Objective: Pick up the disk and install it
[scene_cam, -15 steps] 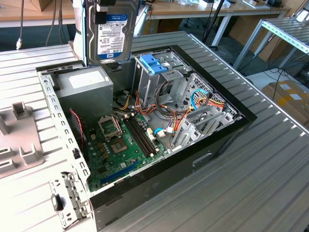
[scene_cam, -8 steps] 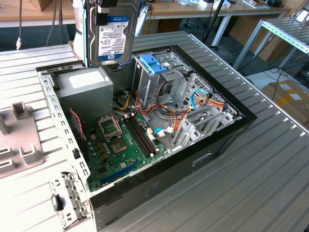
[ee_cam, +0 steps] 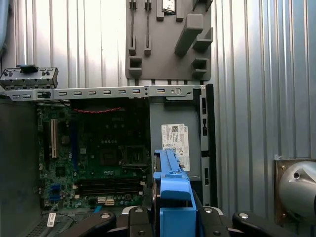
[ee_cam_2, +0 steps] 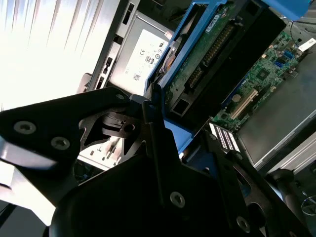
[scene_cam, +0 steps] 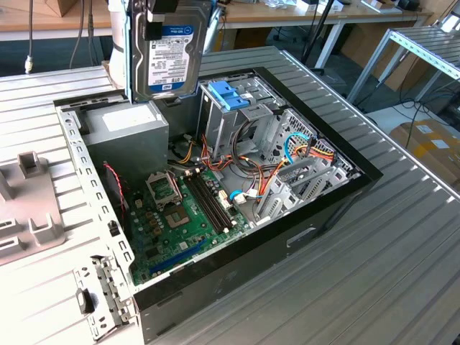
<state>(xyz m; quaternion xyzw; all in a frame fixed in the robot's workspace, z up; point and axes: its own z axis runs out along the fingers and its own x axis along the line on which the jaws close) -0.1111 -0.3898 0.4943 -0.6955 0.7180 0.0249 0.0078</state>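
The disk (scene_cam: 169, 54), a silver-faced hard drive with blue side rails, hangs upright above the back corner of the open computer case (scene_cam: 345, 194). My gripper (scene_cam: 159, 13) is shut on its upper end, near the top edge of the exterior view. In the second wrist view the disk (ee_cam_2: 217, 49) shows its green circuit board and a blue rail, held between my black fingers (ee_cam_2: 153, 118). In the first wrist view the disk's blue end tab (ee_cam: 173, 195) sits in the gripper (ee_cam: 173, 224), over the power supply and motherboard.
Inside the case lie the motherboard (scene_cam: 180, 215), the grey power supply (scene_cam: 126, 129) and a metal drive cage with a lighter blue latch (scene_cam: 230, 93) among coloured cables. A grey fixture plate (scene_cam: 29, 208) lies on the ribbed metal table (scene_cam: 374, 273) at the exterior view's left.
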